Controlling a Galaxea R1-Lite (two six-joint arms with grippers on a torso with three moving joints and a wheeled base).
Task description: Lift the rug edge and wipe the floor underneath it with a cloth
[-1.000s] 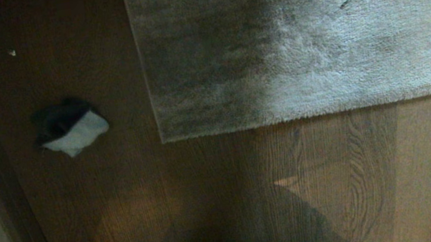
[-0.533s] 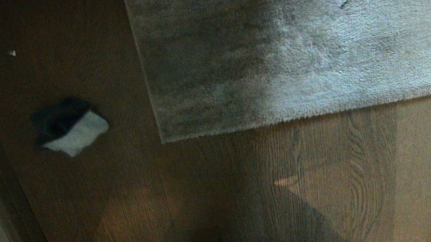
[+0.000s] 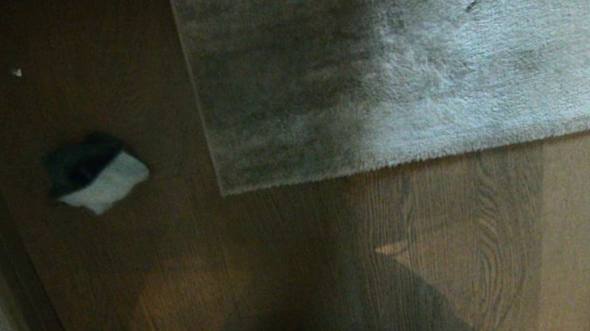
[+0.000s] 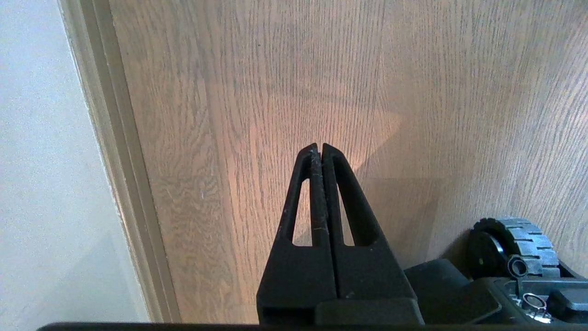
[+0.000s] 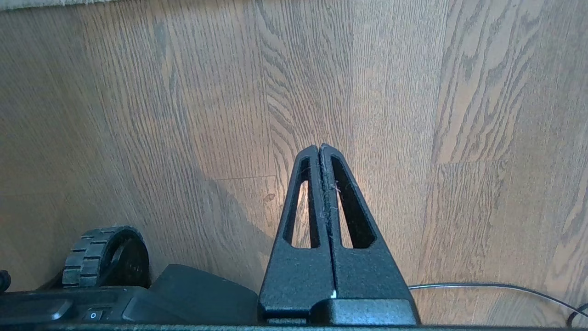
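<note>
Left wrist view's showing the left gripper hanging clenched and empty, right gripper doing likewise. Cloth is lying on the floor left of the rug edge, soft and light; I'd be pinching its raised fold.
</note>
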